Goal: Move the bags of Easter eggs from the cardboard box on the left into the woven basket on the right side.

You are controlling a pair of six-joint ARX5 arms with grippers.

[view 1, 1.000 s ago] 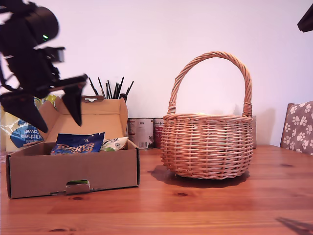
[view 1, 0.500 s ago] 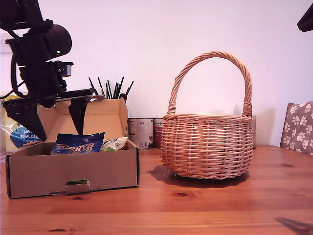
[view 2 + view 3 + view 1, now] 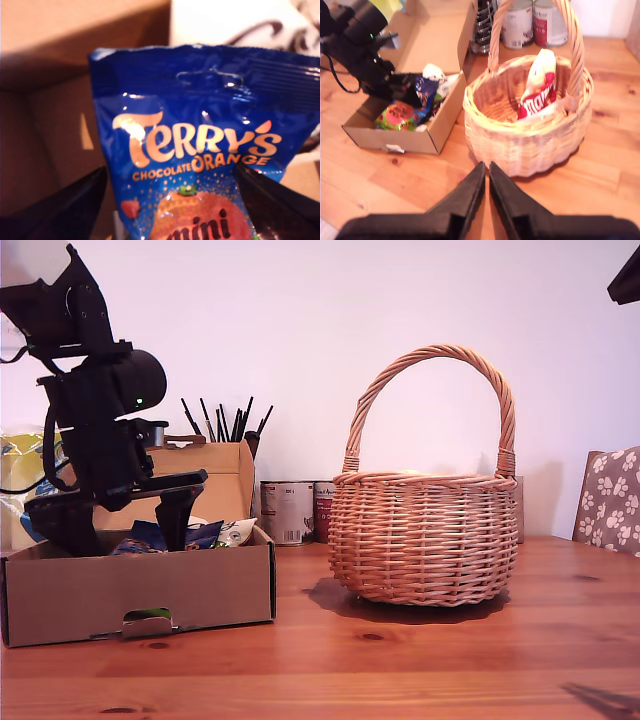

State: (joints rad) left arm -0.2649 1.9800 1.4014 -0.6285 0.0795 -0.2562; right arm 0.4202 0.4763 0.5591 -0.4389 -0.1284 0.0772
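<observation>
Wooden counter [image 3: 420, 660], plain white wall behind. First gripper [image 3: 120, 520] is down in the cardboard box [image 3: 140, 585] beside the woven basket [image 3: 425, 535], jaws wide either side of the blue Terry's bag [image 3: 200, 145], not gripping. Second gripper [image 3: 486, 187] hangs above the counter by the basket, jaws almost closed, empty. Red and white bag [image 3: 537, 90] sits inside the basket.

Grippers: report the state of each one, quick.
My first gripper: open, fingers either side of the dark blue Terry's bag in the cardboard box, not clamped.
My second gripper: closed, holding nothing, above the table near the woven basket.
</observation>
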